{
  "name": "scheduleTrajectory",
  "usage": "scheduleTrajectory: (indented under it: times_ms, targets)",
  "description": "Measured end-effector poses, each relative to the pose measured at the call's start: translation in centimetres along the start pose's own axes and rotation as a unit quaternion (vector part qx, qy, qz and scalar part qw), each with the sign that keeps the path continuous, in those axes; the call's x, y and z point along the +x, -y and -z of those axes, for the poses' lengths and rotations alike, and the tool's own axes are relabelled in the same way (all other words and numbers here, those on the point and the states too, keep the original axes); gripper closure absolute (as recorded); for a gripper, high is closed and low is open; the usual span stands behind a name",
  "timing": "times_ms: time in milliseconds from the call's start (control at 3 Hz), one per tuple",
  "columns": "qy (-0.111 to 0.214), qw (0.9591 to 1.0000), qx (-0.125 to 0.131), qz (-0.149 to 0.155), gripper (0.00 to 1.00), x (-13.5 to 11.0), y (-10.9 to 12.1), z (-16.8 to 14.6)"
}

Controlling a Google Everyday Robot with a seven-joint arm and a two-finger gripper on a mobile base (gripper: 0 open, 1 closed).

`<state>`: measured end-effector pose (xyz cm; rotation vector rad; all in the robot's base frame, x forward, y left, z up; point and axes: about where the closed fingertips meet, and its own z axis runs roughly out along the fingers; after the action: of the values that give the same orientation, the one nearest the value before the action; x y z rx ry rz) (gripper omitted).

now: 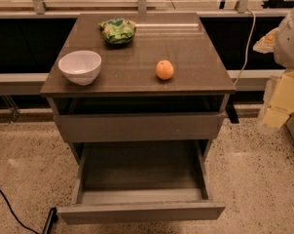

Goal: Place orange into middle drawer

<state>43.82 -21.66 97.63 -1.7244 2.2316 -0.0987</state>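
The orange point(164, 69) sits on the brown cabinet top point(186, 48), right of centre near the front edge. The middle drawer point(139, 212) is pulled far out below, and its dark floor is bare. The gripper point(279, 104) is at the right edge of the view, beside the cabinet's right side, well away from the orange and higher than the cabinet top. It hangs under a white arm part point(290, 38).
A white bowl point(80, 66) stands at the front left of the top. A green patterned snack bag point(118, 30) lies at the back. The other grey drawer front point(137, 126) above sticks out slightly. A black cable point(10, 208) runs across the speckled floor at the lower left.
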Motion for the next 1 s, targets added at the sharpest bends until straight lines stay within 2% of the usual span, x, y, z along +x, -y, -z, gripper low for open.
scheduleTrajectory:
  times_ms: [333, 667, 1000]
  targets:
    - [0.0, 1.0, 0.0, 0.0, 0.0, 0.0, 0.0, 0.0]
    - [0.027, 0.9996, -0.007, 0.004, 0.0, -2.0, 1.8, -1.7]
    - [0.058, 0.998, -0.016, 0.022, 0.0, -6.1, 5.4, -3.8]
